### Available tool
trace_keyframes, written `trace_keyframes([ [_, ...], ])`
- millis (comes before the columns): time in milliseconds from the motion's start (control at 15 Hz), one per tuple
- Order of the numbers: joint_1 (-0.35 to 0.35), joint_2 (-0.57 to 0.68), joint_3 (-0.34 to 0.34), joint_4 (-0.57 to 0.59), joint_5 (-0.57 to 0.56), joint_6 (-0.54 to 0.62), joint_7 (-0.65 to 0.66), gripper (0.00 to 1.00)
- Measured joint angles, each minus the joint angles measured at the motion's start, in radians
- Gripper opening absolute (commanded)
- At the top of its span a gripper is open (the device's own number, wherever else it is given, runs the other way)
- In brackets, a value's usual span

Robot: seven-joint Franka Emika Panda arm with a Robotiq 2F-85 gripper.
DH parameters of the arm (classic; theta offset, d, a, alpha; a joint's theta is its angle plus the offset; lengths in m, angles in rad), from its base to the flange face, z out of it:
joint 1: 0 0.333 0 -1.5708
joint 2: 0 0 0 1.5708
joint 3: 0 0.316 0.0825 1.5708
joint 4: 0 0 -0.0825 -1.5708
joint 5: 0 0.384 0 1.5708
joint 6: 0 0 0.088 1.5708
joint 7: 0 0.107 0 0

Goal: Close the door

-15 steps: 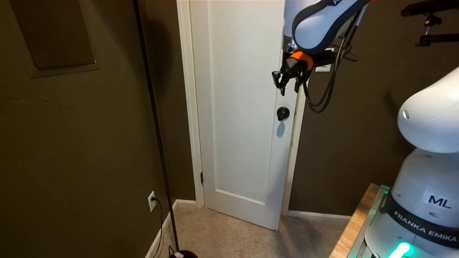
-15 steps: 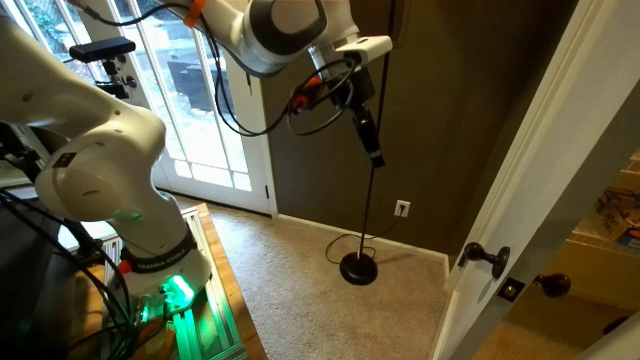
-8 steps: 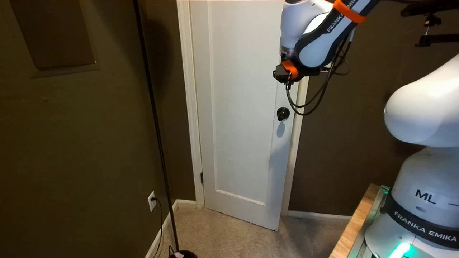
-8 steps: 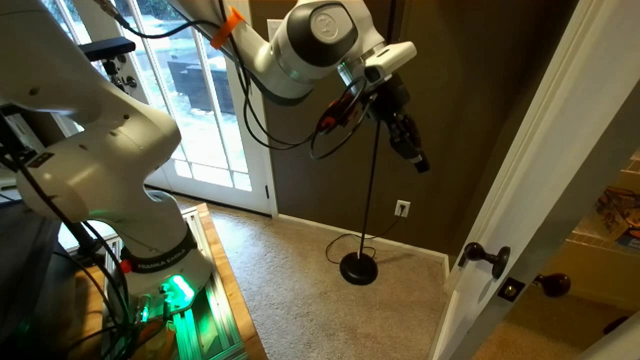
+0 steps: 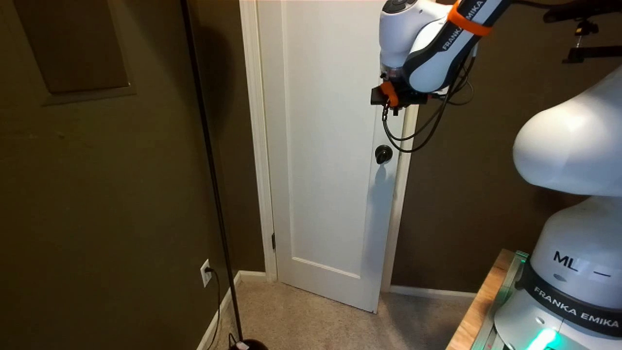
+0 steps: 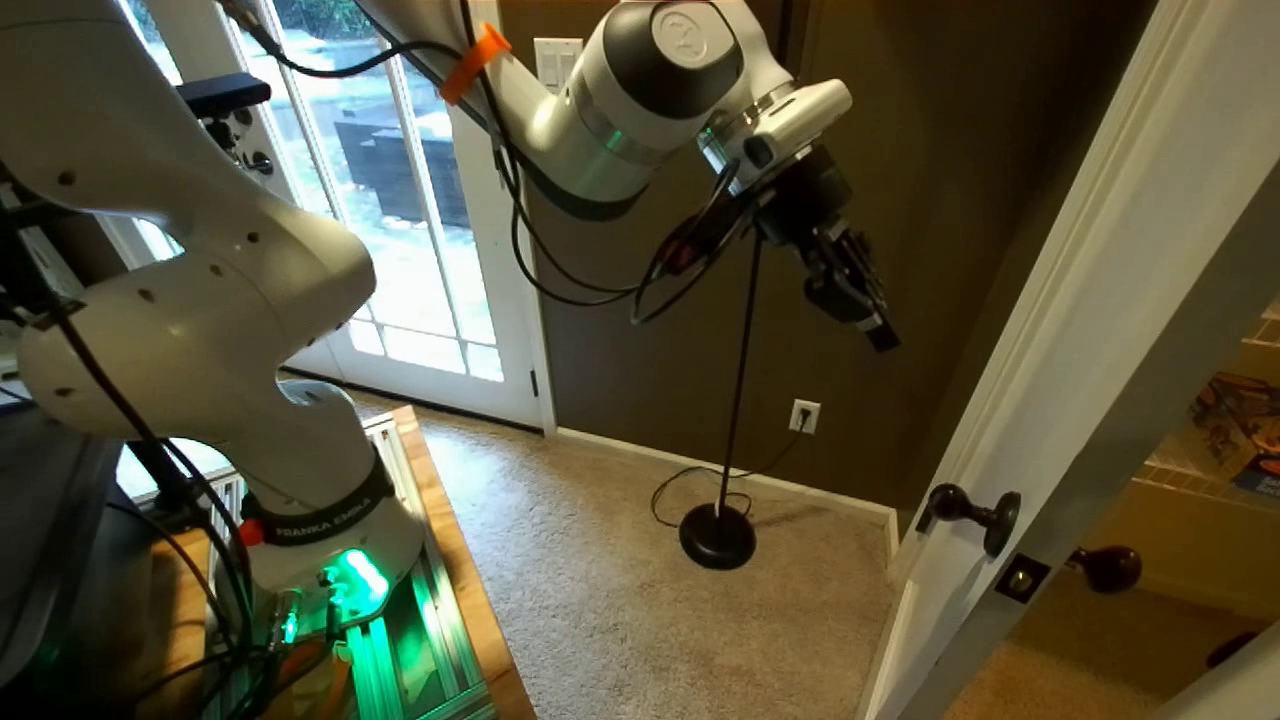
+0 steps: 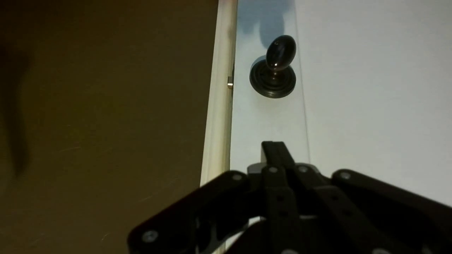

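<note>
Door (image 5: 325, 146): sat within its white frame trim (image 5: 257, 146); stood ajar, free edge swung out on the room side, lower corner over the carpet (image 5: 311, 321).
Hinge (image 5: 273, 241): low on the edge opposite the knob.
Knob (image 7: 280, 53): dark, oval, on a round plate near the free edge.
Door edge: metal latch plate (image 6: 1022, 578) exposed; a second knob (image 6: 1110, 570) showed on the far face.
Beyond door: printed box (image 6: 1240, 430) on a wire shelf.
Gripper (image 7: 273, 144): fingers (image 7: 272, 155) together, side by side; pointed obliquely downward. In an exterior view the tips showed against the wall, apart from the door and above the knob.
Wrist view: tips overlapped the flat strip that carried the knob.
Arm (image 6: 290, 260): white; base on a wood-edged bench (image 6: 462, 560), green light (image 6: 365, 575) lit.
Cables (image 5: 410, 151): hung in loops below the wrist; in an exterior view they crossed the door's free edge just above the knob.
Pole (image 6: 735, 420): thin, black, upright from a round base (image 6: 717, 537) on the carpet.
Outlet (image 6: 804, 417): on the dark wall (image 6: 640, 360), cord plugged in.
</note>
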Motion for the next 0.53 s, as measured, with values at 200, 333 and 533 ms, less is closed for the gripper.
trace_keyframes([
  [200, -0.001, 0.004, 0.002, 0.0, 0.0, 0.0, 0.0, 0.01],
  [333, -0.014, 0.022, 0.016, 0.006, -0.024, 0.0, 0.007, 0.01],
  [533, -0.063, 0.075, 0.064, 0.04, -0.127, -0.003, 0.075, 0.01],
])
